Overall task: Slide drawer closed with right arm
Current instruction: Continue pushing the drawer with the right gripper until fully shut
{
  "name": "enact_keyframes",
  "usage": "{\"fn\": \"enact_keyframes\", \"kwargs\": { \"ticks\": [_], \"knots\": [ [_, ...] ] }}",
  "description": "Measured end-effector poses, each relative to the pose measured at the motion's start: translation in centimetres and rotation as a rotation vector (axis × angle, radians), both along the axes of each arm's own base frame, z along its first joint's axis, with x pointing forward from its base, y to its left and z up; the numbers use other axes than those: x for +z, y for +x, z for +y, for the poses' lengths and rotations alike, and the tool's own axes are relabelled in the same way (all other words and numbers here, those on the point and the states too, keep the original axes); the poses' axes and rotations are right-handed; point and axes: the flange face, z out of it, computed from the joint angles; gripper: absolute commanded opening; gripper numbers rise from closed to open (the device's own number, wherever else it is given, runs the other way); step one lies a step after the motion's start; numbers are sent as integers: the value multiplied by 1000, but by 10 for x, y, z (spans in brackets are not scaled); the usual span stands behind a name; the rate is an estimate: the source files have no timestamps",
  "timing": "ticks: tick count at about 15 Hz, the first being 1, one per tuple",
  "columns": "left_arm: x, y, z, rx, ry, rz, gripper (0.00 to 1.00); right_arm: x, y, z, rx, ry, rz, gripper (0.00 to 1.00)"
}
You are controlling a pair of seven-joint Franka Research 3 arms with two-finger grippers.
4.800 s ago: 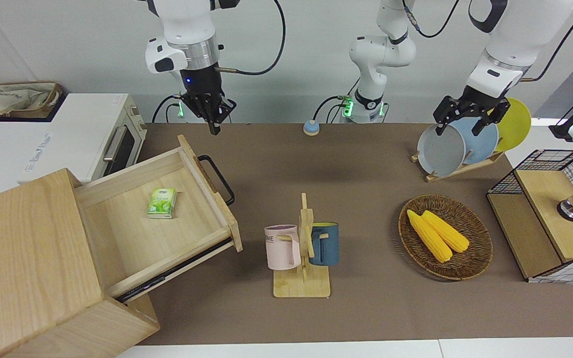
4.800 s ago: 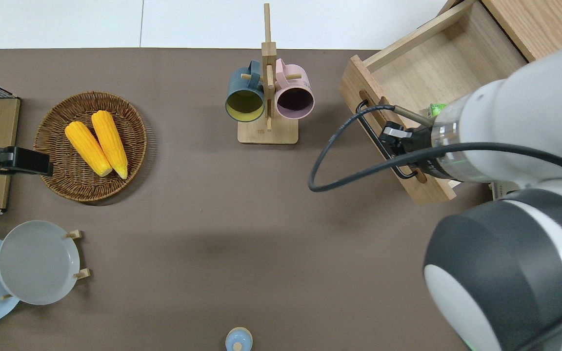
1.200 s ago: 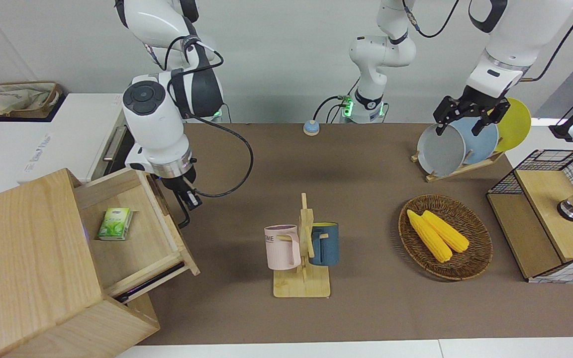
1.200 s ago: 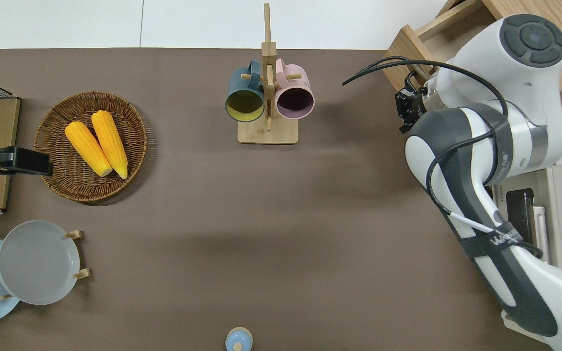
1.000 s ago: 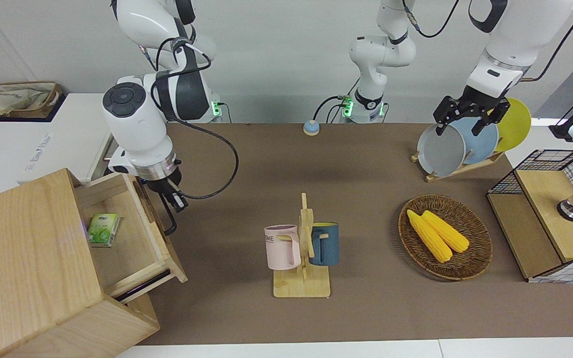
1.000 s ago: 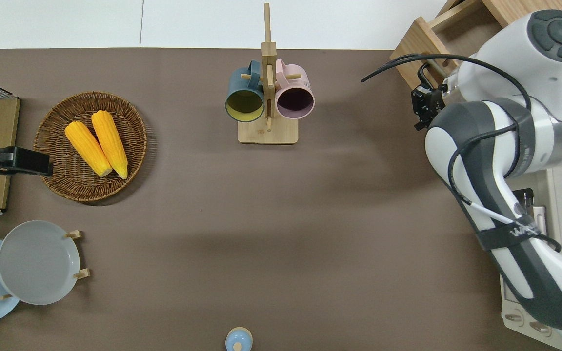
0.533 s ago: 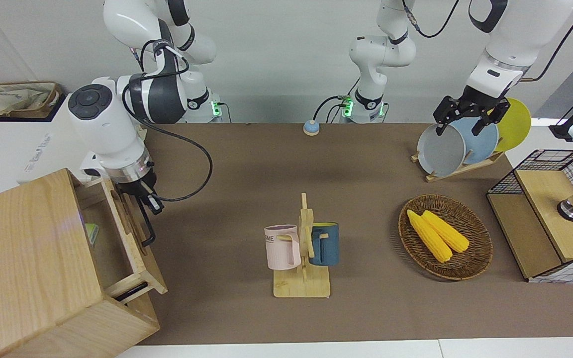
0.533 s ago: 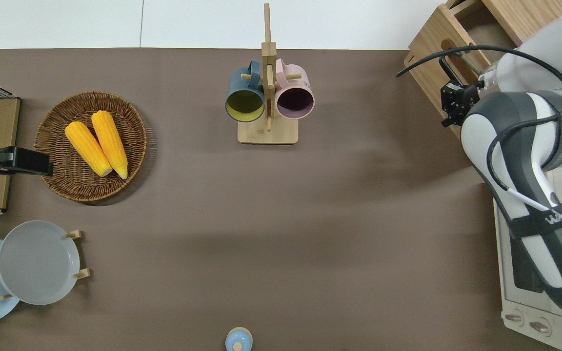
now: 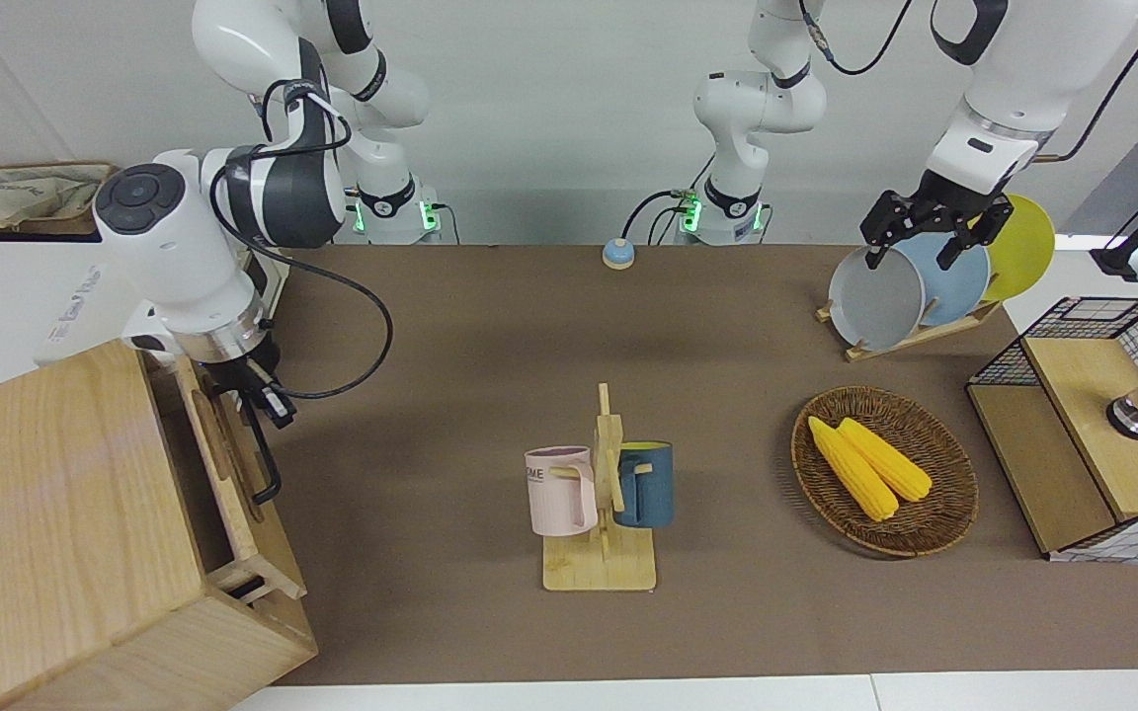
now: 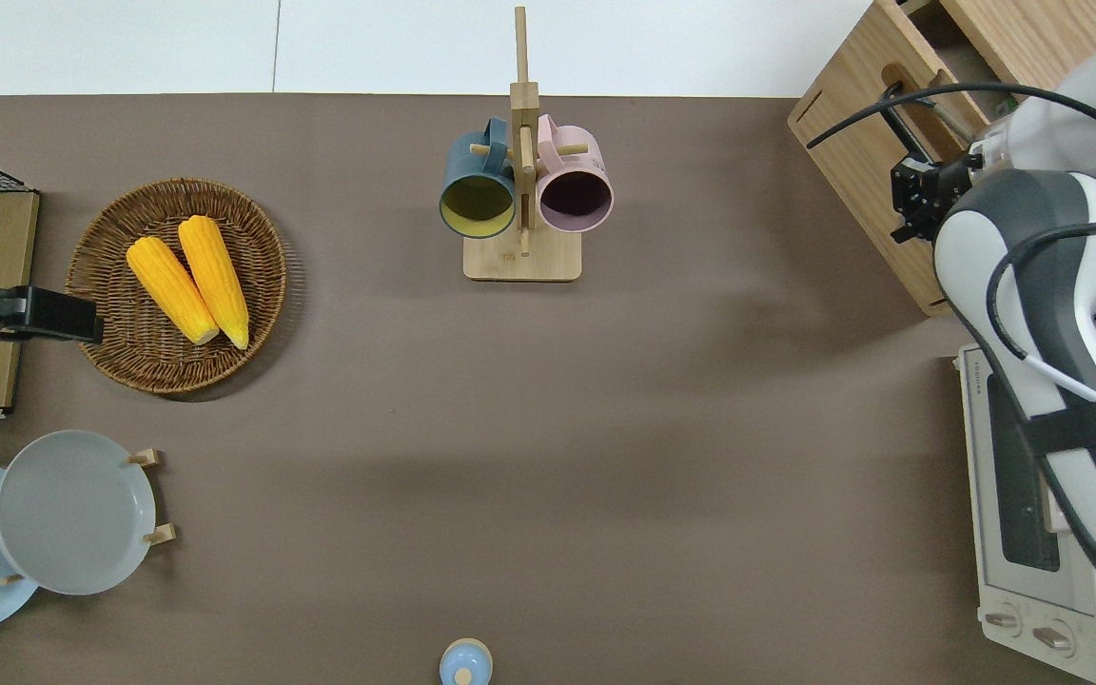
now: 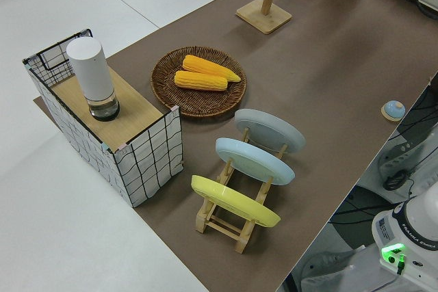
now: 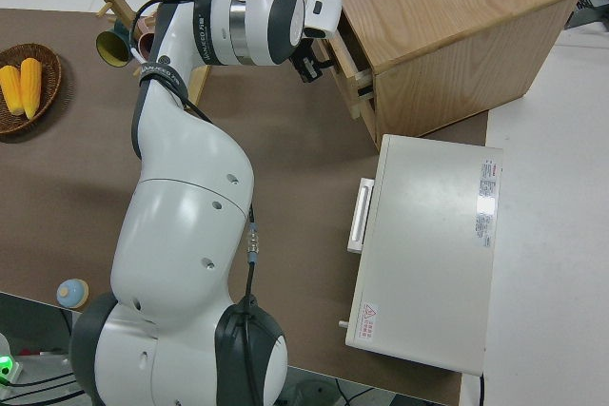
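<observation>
At handle [image 9: 263,456], right tool [image 9: 266,397] grip seemingly closed, partly hidden; drawer [image 9: 225,472] slightly ajar.

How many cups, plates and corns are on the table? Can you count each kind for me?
Cups: 2, one pink and one dark blue, hanging on the wooden stand.
Plates: 3, grey, light blue and yellow, upright in the rack.
Corn cobs: 2, in the wicker basket.
Total: 7.
</observation>
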Motion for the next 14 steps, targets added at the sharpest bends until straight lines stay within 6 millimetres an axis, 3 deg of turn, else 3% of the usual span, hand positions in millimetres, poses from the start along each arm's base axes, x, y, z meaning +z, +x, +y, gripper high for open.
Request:
{"fn": "enact_keyframes", "kwargs": {
  "ticks": [3, 8, 14],
  "knots": [
    [0, 0, 0, 0, 0, 0, 995, 4, 0, -23, 6, -6, -8, 0],
    [0, 0, 0, 0, 0, 0, 998, 8, -1, -43, 38, -9, -12, 0],
    [0, 0, 0, 0, 0, 0, 995, 9, -2, -47, 59, -8, -10, 0]
  ]
}}
